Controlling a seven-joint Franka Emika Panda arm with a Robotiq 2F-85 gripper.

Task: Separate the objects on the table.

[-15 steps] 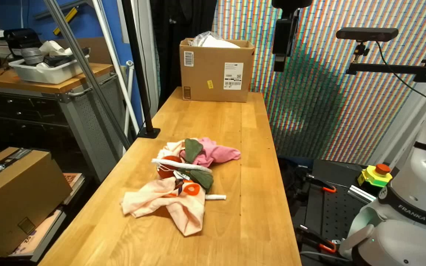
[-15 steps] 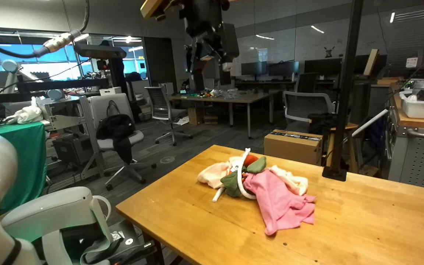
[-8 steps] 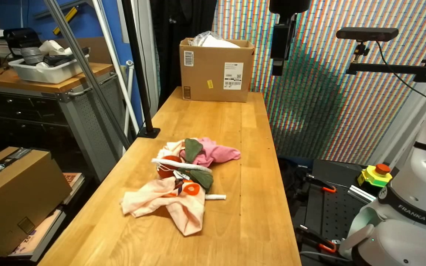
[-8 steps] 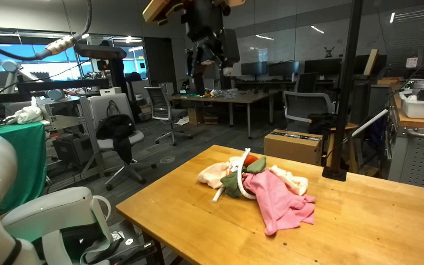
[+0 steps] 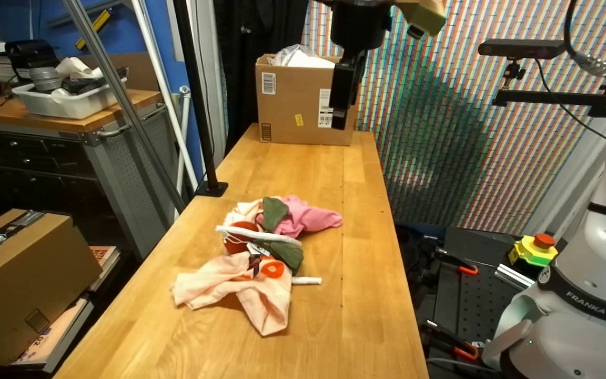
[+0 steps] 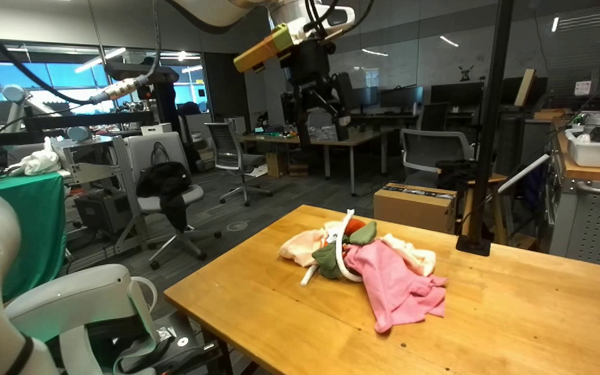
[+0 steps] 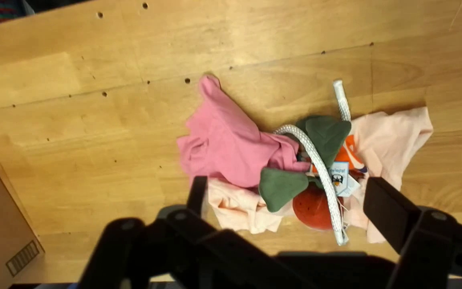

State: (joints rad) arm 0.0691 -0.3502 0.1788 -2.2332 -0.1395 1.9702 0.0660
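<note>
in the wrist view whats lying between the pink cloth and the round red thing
A green leaf-shaped piece lies between the pink cloth and the round red thing, as the wrist view shows.

White arm [image 5: 587, 263], black pincer [image 6: 323, 136], dark cable [image 5: 568, 29]

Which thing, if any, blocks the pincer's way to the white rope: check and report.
Nothing visible does: the pincer hangs open, and the wrist view shows a long stretch of the white rope lying uncovered. Farther along, though, it runs under a dark green plush leaf, which could hinder lifting it free.
</note>
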